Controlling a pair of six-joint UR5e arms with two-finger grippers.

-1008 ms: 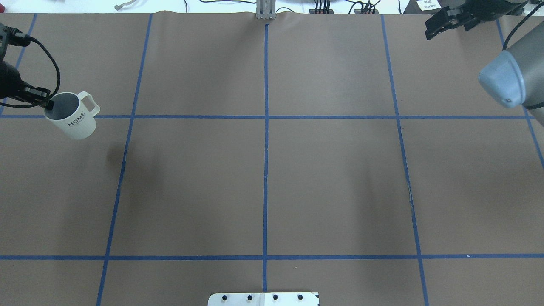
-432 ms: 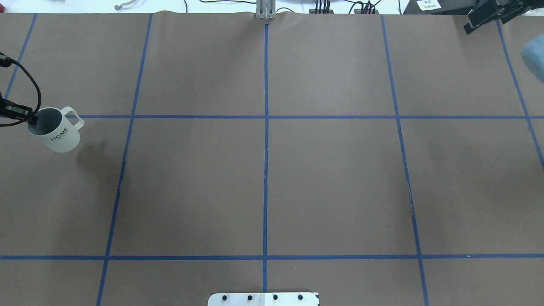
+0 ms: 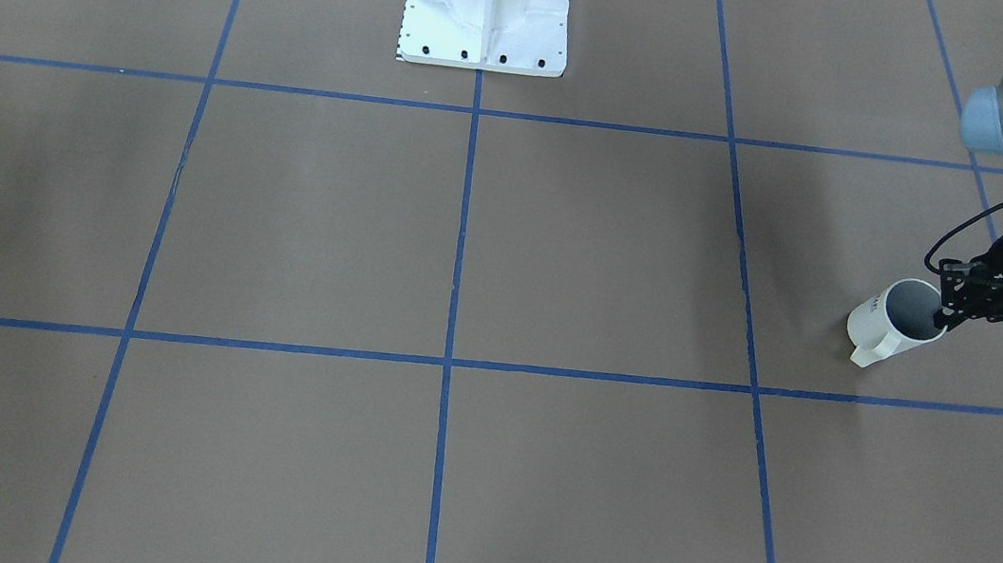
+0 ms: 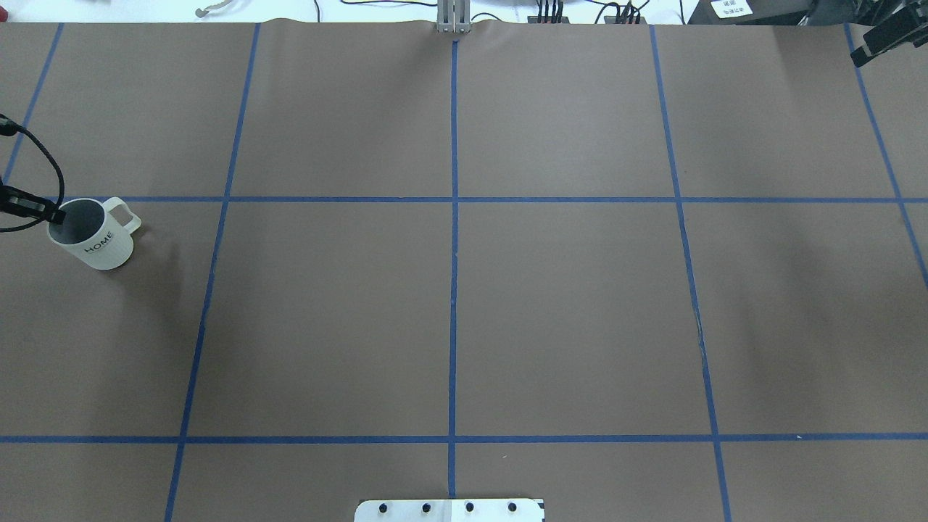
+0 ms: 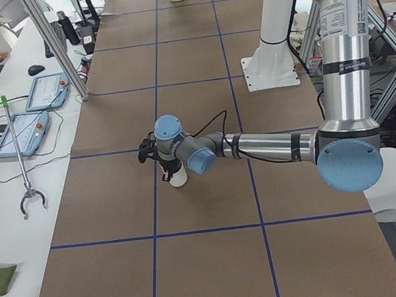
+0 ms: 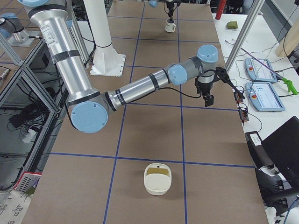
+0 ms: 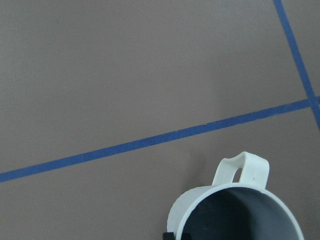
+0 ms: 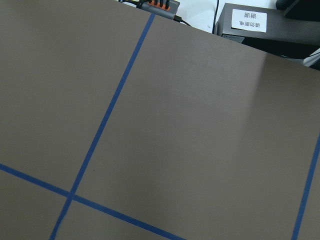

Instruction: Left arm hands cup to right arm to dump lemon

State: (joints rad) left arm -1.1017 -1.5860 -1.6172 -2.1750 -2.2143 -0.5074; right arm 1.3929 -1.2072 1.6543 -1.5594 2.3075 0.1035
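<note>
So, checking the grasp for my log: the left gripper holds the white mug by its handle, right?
No: the left gripper pinches the white mug by its rim, opposite the handle, which sticks out free. The overhead view shows it.

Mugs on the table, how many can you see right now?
1. The white mug is at the robot's left end of the table, its rim pinched by the left gripper. No other shows in any view.
</note>
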